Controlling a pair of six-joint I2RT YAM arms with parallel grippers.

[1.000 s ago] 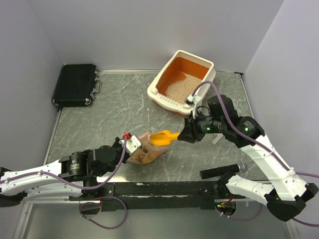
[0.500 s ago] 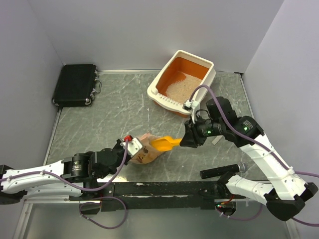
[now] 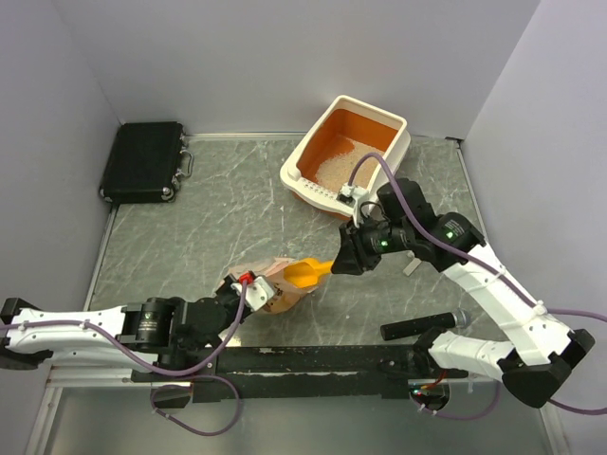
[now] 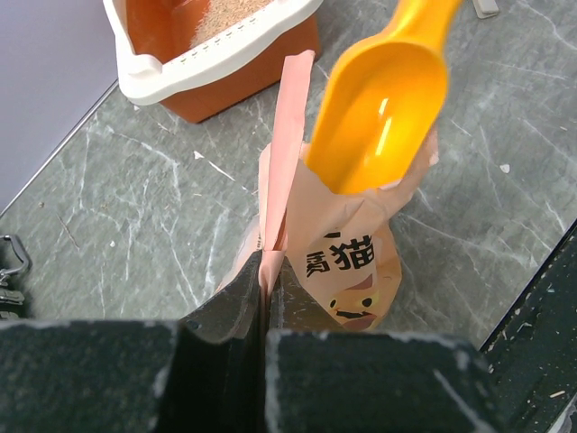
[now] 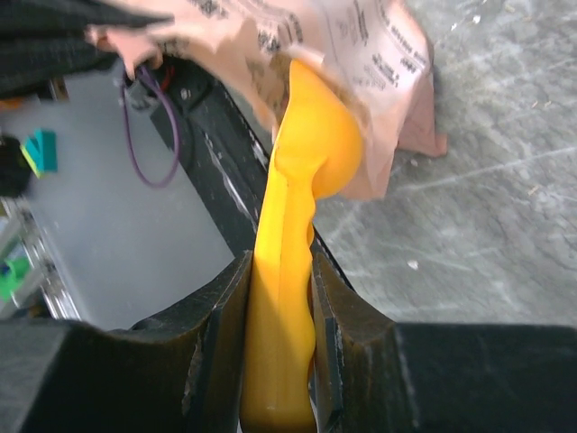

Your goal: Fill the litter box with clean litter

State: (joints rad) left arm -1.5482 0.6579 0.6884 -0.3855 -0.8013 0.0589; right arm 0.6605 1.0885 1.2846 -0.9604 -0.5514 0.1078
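Note:
The litter box (image 3: 393, 135), cream outside and orange inside, stands at the back right with pale beige clean litter (image 3: 334, 163) on its floor; it also shows in the left wrist view (image 4: 216, 63). The peach-pink printed bag (image 3: 270, 284) stands near the front. My left gripper (image 3: 248, 286) is shut on the bag's top edge (image 4: 284, 171). My right gripper (image 3: 343, 261) is shut on the handle of the yellow-orange scoop (image 3: 308, 273), whose empty bowl (image 4: 383, 113) sits at the bag's mouth. In the right wrist view the scoop (image 5: 302, 180) points into the bag (image 5: 361, 63).
A black case (image 3: 144, 161) lies at the back left against the wall. A black cylindrical object (image 3: 422, 327) lies near the front right. A small white piece (image 3: 413, 267) lies right of the right gripper. Walls close in at the back and both sides.
My right gripper has moved left and down, bringing the scoop's bowl into the bag's mouth. My left gripper has drawn the bag's edge slightly toward the front.

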